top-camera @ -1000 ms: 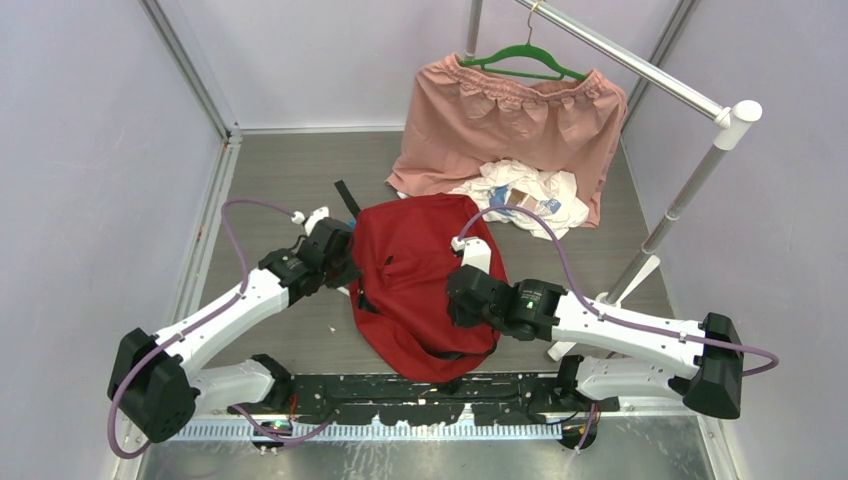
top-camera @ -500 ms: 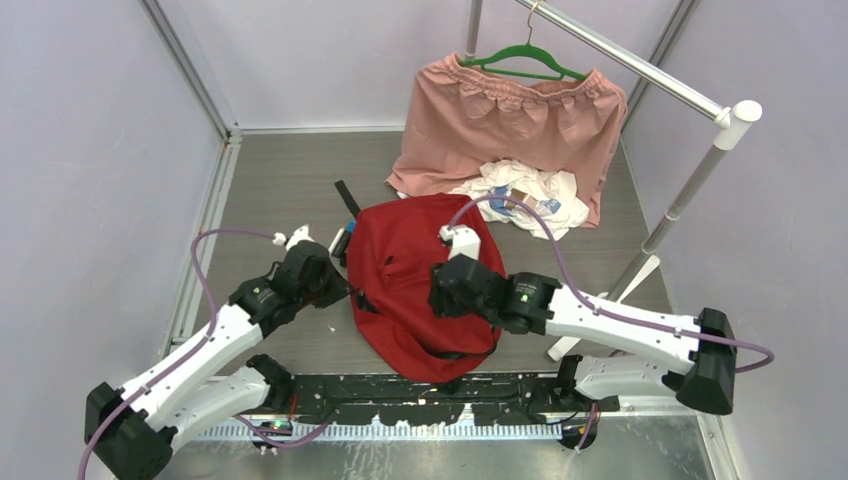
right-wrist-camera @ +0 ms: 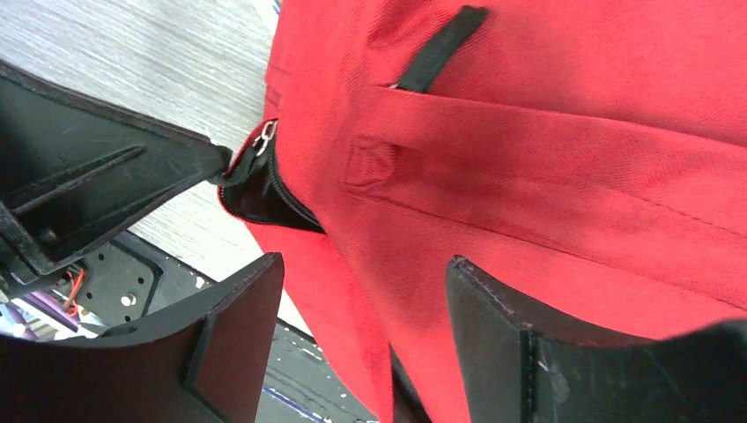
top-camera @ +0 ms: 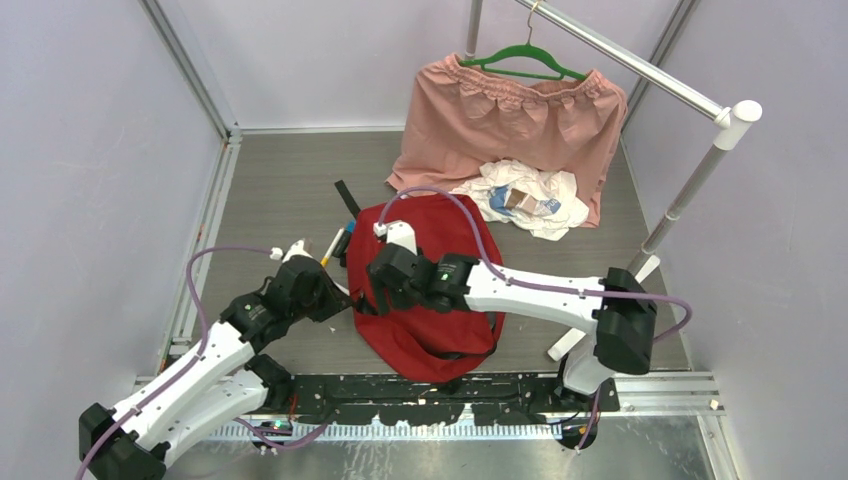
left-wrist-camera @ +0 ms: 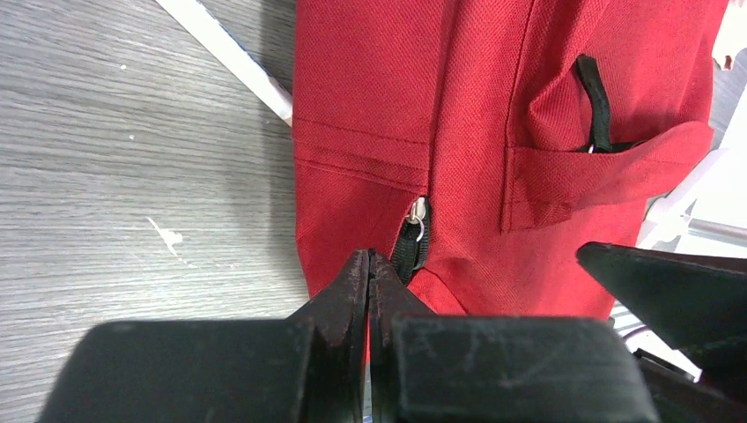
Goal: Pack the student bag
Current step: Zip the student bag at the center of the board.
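Observation:
The student bag [top-camera: 440, 300], dark red with black trim, lies flat in the middle of the floor. Its zipper pull [left-wrist-camera: 416, 213] sits at the bag's left edge, with a short stretch of zipper [right-wrist-camera: 260, 198] open. My left gripper [top-camera: 335, 293] is shut, and its tips [left-wrist-camera: 368, 257] are at the bag's edge by the zipper pull; I cannot tell if they pinch anything. My right gripper [top-camera: 385, 278] is open [right-wrist-camera: 366, 300] over the bag's left side, with red fabric between its jaws. A black loop [left-wrist-camera: 597, 97] sticks out of a front pocket.
A white pen [top-camera: 332, 246] and a black strap [top-camera: 347, 197] lie by the bag's upper left. A pale pink garment [top-camera: 510, 125] hangs on a green hanger [top-camera: 525, 62] at the back, above a white printed cloth [top-camera: 530, 195]. A metal rail post [top-camera: 690, 190] stands at the right.
My right arm has swung left across the bag to its left side. My left arm has drawn back toward the near left, uncovering the pen.

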Robot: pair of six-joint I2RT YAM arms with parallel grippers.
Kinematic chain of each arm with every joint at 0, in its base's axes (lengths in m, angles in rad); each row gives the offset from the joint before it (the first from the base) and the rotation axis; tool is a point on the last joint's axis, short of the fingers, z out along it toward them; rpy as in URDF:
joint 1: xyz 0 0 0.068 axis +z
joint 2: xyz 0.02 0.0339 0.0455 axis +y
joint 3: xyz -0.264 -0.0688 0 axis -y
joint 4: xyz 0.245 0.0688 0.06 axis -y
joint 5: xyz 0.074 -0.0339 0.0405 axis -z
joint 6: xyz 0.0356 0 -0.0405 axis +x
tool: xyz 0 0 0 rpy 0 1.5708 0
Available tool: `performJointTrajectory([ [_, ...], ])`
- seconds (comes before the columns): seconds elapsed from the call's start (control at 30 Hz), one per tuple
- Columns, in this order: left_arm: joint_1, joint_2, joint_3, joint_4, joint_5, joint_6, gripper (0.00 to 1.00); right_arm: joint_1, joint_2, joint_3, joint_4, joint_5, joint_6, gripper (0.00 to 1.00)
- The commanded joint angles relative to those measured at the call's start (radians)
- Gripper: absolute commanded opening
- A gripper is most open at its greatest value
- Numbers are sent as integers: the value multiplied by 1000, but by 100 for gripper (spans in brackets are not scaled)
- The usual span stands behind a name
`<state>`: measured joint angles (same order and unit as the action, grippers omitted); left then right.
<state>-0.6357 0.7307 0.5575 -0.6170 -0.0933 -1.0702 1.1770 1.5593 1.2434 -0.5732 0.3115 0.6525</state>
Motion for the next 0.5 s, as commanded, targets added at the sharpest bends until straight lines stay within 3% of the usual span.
performJointTrajectory([
  [0.0, -17, -2, 10, 30, 29, -4, 0, 36, 46, 79, -6, 43, 14, 73],
  [0.13, -26, -17, 18, 27, 35, -5, 0, 36, 124, 116, 32, 75, -4, 70],
  [0.17, -26, -21, 19, 24, 36, -6, 0, 36, 148, 133, 32, 78, -18, 64],
  [0.33, -31, -48, 29, -28, 46, -7, 0, 35, 209, 244, 13, 74, -60, 4],
  [0.47, -43, -90, 8, -30, 71, -30, 0, 31, 211, 296, 13, 103, -74, 1],
])
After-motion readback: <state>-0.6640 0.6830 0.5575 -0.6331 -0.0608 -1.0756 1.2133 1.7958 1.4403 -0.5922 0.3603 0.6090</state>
